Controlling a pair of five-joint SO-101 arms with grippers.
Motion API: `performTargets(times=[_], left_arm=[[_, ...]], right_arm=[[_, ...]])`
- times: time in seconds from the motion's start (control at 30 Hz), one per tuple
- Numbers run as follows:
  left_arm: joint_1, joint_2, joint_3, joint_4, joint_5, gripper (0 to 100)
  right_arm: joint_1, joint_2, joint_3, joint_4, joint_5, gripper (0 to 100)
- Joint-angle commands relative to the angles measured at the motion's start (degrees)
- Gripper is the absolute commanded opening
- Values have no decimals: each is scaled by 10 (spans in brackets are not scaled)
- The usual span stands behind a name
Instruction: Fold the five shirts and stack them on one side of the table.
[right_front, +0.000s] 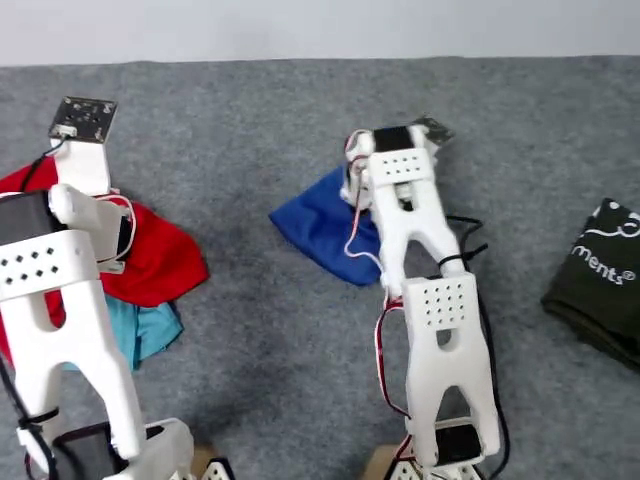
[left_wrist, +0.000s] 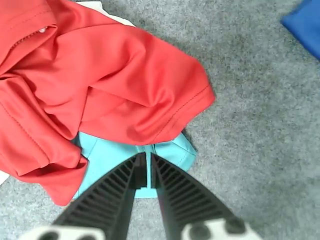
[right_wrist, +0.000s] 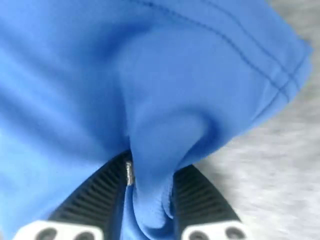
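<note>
A crumpled red shirt (left_wrist: 100, 85) lies on top of a teal shirt (left_wrist: 165, 152) at the table's left side, red shirt (right_front: 150, 260) over teal shirt (right_front: 150, 330) in the high view. My left gripper (left_wrist: 146, 159) hangs shut well above the teal shirt's edge, with nothing between its fingers. A blue shirt (right_front: 320, 225) lies bunched near the table's middle. My right gripper (right_wrist: 150, 167) is shut on a fold of the blue shirt (right_wrist: 150, 75), at its far right edge, right gripper (right_front: 358, 188). A dark folded shirt (right_front: 600, 275) rests at the right edge.
A strip of white cloth (left_wrist: 117, 17) peeks out from under the red shirt. Grey carpet-like table cover (right_front: 260, 350) lies bare between the two arms and across the far side. The blue shirt's corner (left_wrist: 305, 25) shows in the left wrist view.
</note>
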Motion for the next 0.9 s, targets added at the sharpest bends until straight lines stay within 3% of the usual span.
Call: performTargets(times=[0.0,0.2,0.47,0.73,0.87], left_arm=[[-2,-22,-2,11,0,22],[-2,-22,-1,11,0,22],[0,-22,-1,11,0,22],[1,-22,-1,11,0,22],[1,-21,-1,11,0,22]], right_arm=[[41,-79,-60,41,39,9],[98,-183,-60,39,118,9],[159,-264,-51,40,292,9],[221,-387,74,40,469,9],[258,-438,149,40,516,9]])
